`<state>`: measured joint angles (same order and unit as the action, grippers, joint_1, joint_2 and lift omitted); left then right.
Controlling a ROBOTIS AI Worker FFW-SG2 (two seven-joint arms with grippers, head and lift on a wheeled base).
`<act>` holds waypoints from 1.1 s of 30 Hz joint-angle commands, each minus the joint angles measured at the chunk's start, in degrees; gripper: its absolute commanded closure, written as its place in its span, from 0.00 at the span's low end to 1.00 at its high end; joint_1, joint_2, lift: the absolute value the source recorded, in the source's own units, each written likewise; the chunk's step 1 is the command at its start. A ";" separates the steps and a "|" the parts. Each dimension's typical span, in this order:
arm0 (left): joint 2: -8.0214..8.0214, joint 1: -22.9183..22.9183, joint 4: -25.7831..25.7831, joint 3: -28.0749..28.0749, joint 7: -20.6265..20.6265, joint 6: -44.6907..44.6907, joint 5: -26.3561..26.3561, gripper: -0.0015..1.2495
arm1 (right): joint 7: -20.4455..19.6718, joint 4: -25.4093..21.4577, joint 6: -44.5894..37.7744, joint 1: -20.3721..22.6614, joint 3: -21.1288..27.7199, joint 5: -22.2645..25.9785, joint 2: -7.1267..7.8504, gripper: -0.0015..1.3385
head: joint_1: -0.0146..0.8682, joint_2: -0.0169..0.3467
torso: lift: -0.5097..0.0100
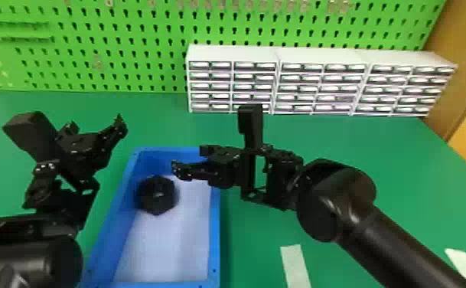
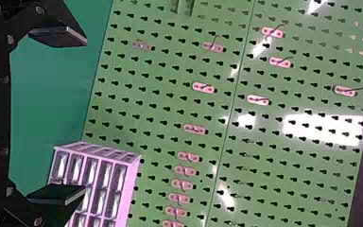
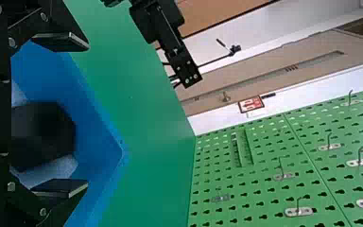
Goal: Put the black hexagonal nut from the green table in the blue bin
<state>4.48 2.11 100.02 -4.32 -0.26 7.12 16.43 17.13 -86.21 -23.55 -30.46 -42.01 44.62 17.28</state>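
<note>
1. Black hexagonal nut (image 1: 157,195), free of the right gripper (image 1: 190,157), shows inside the outline of the blue bin (image 1: 215,229), near its far left corner; I cannot tell whether it touches the bottom.
2. The right gripper hangs over the bin's far right part, its two fingers (image 3: 62,41) spread wide with nothing between them; in the right wrist view the nut shows beyond that gap.
3. Under the nut, the bin has a pale lining (image 1: 167,245) on its floor; the bin sits on the green table (image 1: 358,153).
4. Left of the bin, the left gripper (image 1: 96,124) hangs above the table, empty, its fingers also well apart.
5. Two white strips (image 1: 296,266) lie on the table to the right.
6. At the back, white drawer units (image 1: 320,82) stand before a green pegboard (image 1: 128,49).
</note>
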 commanded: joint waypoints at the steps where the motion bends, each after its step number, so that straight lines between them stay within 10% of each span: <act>1: 0.00 0.00 0.00 -0.07 0.00 0.00 0.00 0.14 | 0.00 -0.37 -0.09 0.67 1.40 -1.81 -0.32 0.20 | 0.80 0.07 | 0.79; 33: 0.00 -0.09 0.00 -0.87 0.00 0.00 1.14 0.15 | 0.00 -11.79 -3.43 22.99 52.56 -31.52 -8.40 0.20 | 0.80 0.07 | 0.79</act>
<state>4.48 2.11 100.02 -4.96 -0.26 7.12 17.31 17.14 -96.72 -26.96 -9.34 5.05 14.53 10.16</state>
